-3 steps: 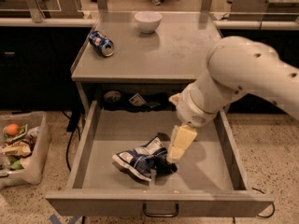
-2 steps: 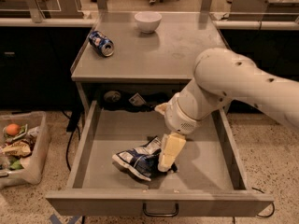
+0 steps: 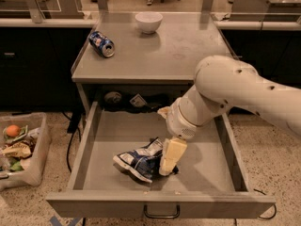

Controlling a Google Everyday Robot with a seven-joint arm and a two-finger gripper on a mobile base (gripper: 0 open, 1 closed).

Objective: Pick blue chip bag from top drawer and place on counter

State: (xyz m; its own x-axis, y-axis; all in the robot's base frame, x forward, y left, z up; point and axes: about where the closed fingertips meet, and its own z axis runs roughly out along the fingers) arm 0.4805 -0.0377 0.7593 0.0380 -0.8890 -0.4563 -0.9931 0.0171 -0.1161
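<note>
Gripper (image 3: 169, 161) points tip-down inside the top drawer (image 3: 85, 147), touching the crumpled blue chip bag (image 3: 140, 160) that lies on the drawer floor just beside it; whether it is apart or clamped cannot be told. Above and beyond the gripper, the counter (image 3: 160, 55) carries a tipped soda can (image 3: 102, 44) and a white bowl (image 3: 148, 21). A plastic bin (image 3: 33, 166) sits on the floor, well apart.

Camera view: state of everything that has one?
top drawer: pulled open.
blue chip bag: crumpled, lying in the drawer.
gripper: down in the drawer, at the bag's right edge.
soda can: on its side on the counter.
bowl: upright on the counter.
</note>
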